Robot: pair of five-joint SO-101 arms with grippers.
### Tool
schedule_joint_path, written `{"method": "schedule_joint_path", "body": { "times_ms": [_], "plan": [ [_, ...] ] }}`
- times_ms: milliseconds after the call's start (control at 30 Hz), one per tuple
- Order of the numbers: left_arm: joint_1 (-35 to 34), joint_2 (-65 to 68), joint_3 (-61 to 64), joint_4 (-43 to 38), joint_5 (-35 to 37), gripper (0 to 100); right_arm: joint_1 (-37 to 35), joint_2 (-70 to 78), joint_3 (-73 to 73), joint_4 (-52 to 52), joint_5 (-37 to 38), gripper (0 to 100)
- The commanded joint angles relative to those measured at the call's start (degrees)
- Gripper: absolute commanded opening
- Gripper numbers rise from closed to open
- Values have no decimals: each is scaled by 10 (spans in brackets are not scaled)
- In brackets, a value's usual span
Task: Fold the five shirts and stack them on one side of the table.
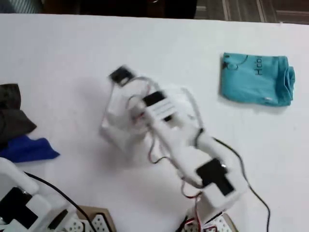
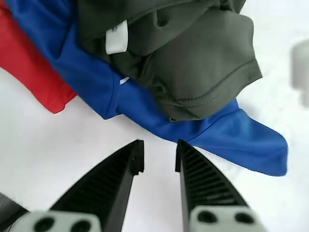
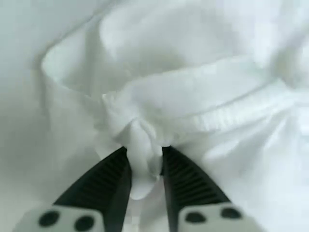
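Right hand (image 3: 146,153) — white table (image 1: 72,43), dark floor (image 1: 231,9)

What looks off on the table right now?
Nothing damaged or spilled. The teal shirt lies folded, but the olive shirt, blue shirt and red shirt sit in a crumpled heap, and the white shirt is bunched between the fingers of the right gripper.

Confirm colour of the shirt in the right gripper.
White. The shirt is pinched in the right gripper; it shows best in the right wrist view.
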Motion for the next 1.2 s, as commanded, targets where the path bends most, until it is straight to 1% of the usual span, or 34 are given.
{"method": "schedule_joint_path", "body": {
  "times_ms": [0,100,200,333,467,567,633,700,767,800,867,967,1033,1167],
  "plan": [
    [32,-2,-22,5,-1,132,60,-125,-20,46,-3,19],
    [71,-2,2,5,-1,132,106,-211,-18,91,-1,19],
    [127,-2,36,1,-2,132,156,-281,-18,135,3,19],
    [223,-2,65,3,-4,135,242,-341,-7,179,3,19],
    [328,-2,81,4,-4,136,311,-373,59,194,3,19],
    [404,-2,80,3,-3,136,336,-393,133,190,14,25],
    [451,-2,78,-3,-2,137,337,-404,182,190,56,27],
    [497,-2,83,-16,-1,158,339,-420,226,190,82,56],
    [535,3,84,-25,7,205,345,-444,255,190,101,104],
    [552,10,81,-32,22,222,355,-459,264,192,115,125],
    [578,28,78,-52,45,225,381,-499,273,192,133,152],
    [611,69,80,-91,56,225,444,-565,277,189,138,147],
    [631,99,78,-103,66,225,482,-606,291,183,137,149],
    [663,154,78,-140,68,225,531,-677,383,139,140,149]
  ]
}}
